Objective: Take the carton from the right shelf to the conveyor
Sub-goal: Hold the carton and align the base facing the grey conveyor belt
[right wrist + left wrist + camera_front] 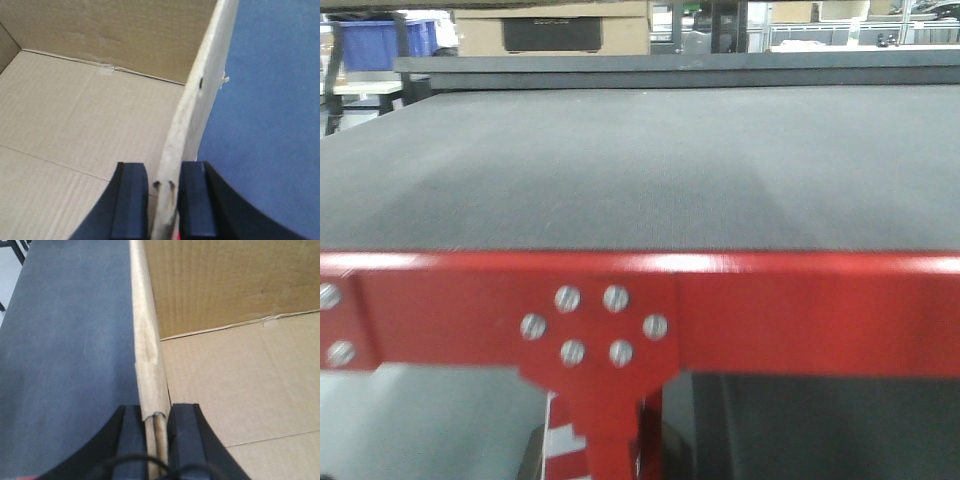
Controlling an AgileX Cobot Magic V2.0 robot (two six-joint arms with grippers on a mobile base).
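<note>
The carton [240, 365] is an open brown cardboard box, and I look down into it in both wrist views. My left gripper [156, 412] is shut on the carton's left wall [147, 340]. My right gripper [164, 170] is shut on the right wall [200, 100] of the carton [90, 115]. The conveyor's dark grey belt lies just outside each wall [70, 340] [270, 100]. In the front view the belt [640, 170] and its red frame [800, 310] fill the frame; only a thin strip of the carton's underside shows along the top edge, and both grippers are out of that view. The right shelf is out of view.
Behind the belt's far end stand a blue bin [380, 40] at the left and another brown box [550, 35] with a dark panel. The red frame's leg [610, 430] with silver bolts [590, 325] is right in front of me.
</note>
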